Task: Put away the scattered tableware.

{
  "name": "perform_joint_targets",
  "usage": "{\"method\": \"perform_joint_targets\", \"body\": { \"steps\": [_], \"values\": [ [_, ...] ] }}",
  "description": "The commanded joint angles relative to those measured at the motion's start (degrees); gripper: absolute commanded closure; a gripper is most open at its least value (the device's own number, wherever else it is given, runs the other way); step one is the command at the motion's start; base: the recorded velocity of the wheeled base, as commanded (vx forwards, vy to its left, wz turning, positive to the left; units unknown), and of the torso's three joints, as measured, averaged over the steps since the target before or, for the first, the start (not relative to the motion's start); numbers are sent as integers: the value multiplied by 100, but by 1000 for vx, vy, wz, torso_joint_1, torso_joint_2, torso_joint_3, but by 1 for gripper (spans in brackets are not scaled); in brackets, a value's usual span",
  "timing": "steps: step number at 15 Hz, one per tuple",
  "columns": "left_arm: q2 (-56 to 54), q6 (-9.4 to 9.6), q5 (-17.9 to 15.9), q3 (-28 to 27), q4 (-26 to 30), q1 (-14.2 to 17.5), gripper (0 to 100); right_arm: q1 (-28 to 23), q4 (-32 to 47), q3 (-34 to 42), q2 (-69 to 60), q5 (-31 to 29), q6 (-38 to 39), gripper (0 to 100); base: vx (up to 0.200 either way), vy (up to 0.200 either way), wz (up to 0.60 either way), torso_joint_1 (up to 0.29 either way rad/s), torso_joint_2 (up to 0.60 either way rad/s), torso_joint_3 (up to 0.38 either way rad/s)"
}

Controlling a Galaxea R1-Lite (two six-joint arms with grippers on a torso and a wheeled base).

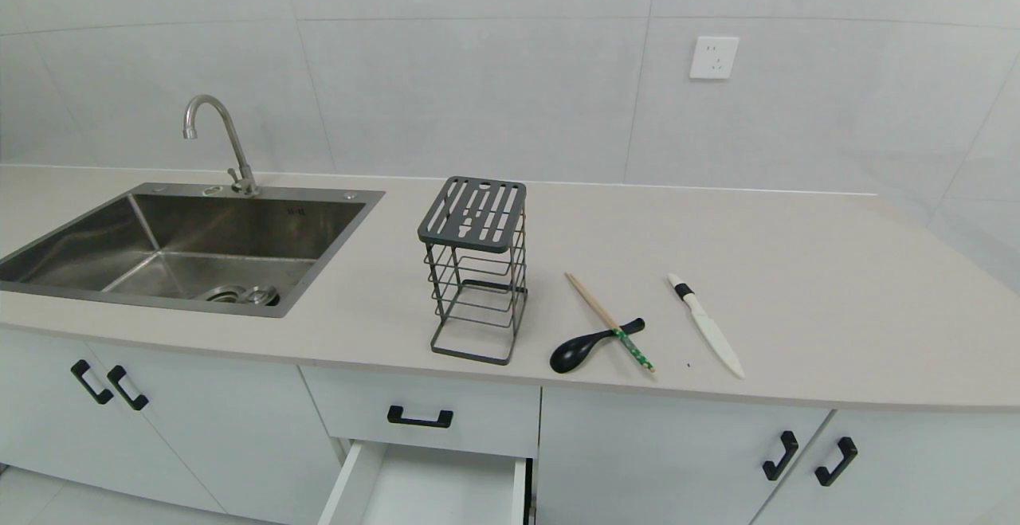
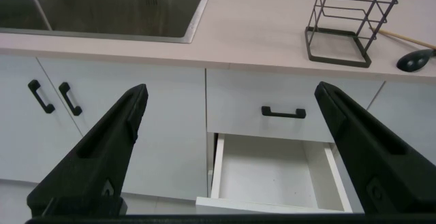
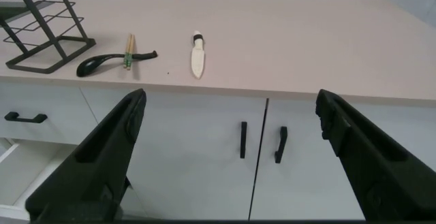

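While the left gripper [image 2: 230, 88] and right gripper [image 3: 231, 94] are held wide, one spoon [image 1: 586, 348], one knife [image 1: 705, 324] and two chopsticks [image 1: 610, 322] are seen beside one rack [image 1: 476, 270].

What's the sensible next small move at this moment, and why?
Probably lift the right end effector, open and facing the cabinet doors, toward the white knife: it lies alone on that arm's side, while the chopsticks cross the black spoon.

Steel sink [image 1: 231, 226], curved faucet [image 1: 219, 139]: set in the counter [image 1: 797, 270], beyond my left fingers [image 2: 102, 156]. Wall socket [image 1: 714, 57]: far beyond my right fingers [image 3: 102, 156]. Cupboard doors [image 3: 204, 149], black handles [image 3: 243, 139]: straight ahead between my right fingers.
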Motion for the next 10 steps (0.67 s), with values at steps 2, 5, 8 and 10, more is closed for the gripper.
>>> {"method": "perform_joint_targets", "body": {
  "steps": [2, 5, 8, 10],
  "values": [
    [7, 8, -11, 0, -1, 0, 0, -2, -488, -37, -6, -1, 83, 0, 0, 0, 0, 0, 0, 0],
    [7, -1, -11, 0, -1, 0, 0, -37, -822, -995, 47, 421, -198, 0, 0, 0, 0, 0, 0, 0],
    [7, -1, -11, 0, -1, 0, 0, 24, -101, -1179, 592, 931, -233, 0, 0, 0, 0, 0, 0, 0],
    [7, -1, -11, 0, -1, 0, 0, 86, 162, -1461, 1602, 1766, -233, 0, 0, 0, 0, 0, 0, 0]
  ]
}}
